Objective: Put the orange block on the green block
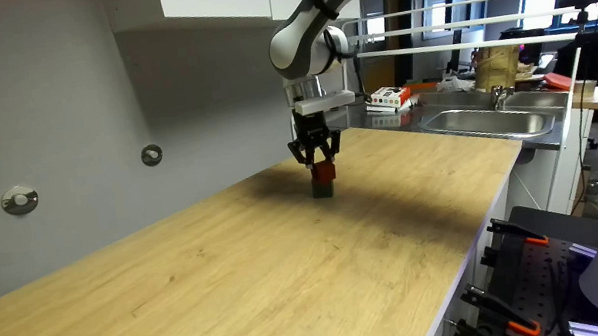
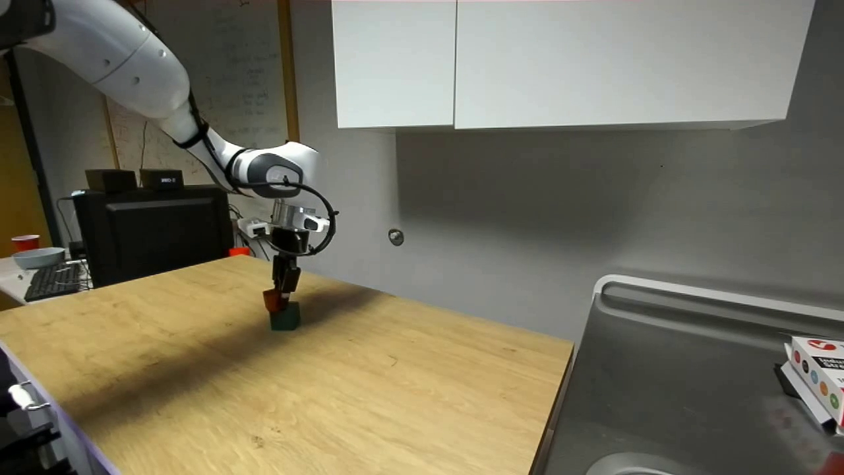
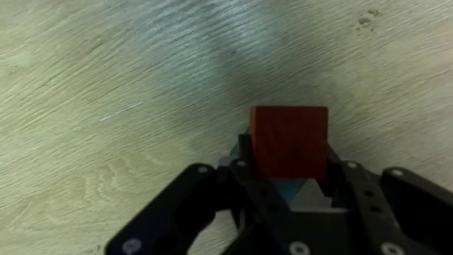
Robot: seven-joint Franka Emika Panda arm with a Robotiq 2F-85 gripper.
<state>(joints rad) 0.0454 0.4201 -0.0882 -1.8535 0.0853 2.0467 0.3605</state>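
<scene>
End effector [image 1: 322, 167] clamped on orange block [image 3: 290, 141]. Green block [image 2: 285, 318] just below end effector, on surface [image 1: 234, 290], rotated relative to orange one; can't tell if blocks touch.

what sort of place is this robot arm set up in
Probably a lab or office workroom with a kitchenette-style corner: there is a metal sink, a whiteboard with faint writing, and a computer keyboard.
</scene>
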